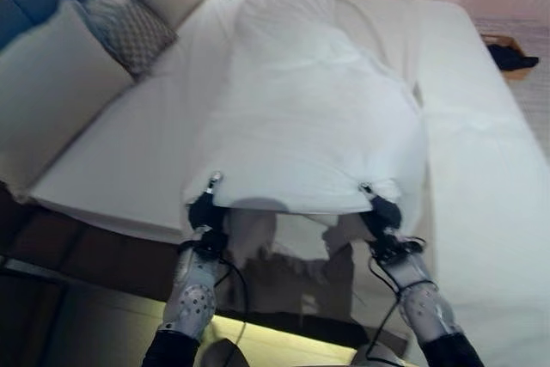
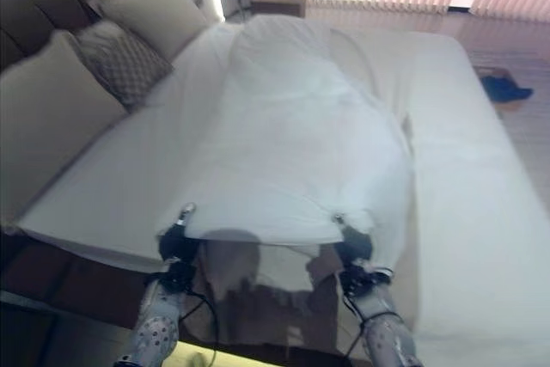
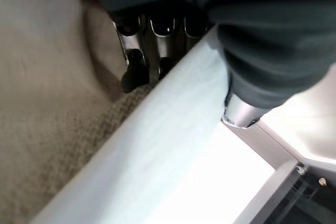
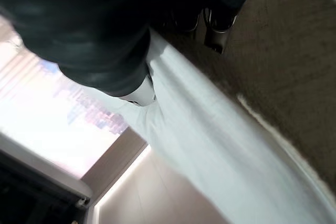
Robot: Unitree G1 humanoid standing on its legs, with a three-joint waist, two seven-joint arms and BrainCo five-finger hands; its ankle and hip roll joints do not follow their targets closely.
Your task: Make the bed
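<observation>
Gripping the white duvet point(image 1: 309, 118) edge, left hand point(image 1: 206, 209) and right hand point(image 1: 381, 212), over bed point(image 1: 481, 178), pillows point(image 1: 51, 83) alongside.

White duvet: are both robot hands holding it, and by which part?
Yes. The left robot hand and right robot hand each pinch the white duvet along its near edge, close to its two near corners.

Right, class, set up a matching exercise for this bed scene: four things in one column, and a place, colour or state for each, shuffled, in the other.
Things:
1. white duvet
2. patterned grey cushion
3. left hand
4. dark item

Descriptions:
A. on the floor beyond the bed's far side
B. between two plain pillows at the headboard
C. spread wide across the mattress
D. fingers closed on the duvet's near edge

Pairs: 1-C, 2-B, 3-D, 4-A
</observation>
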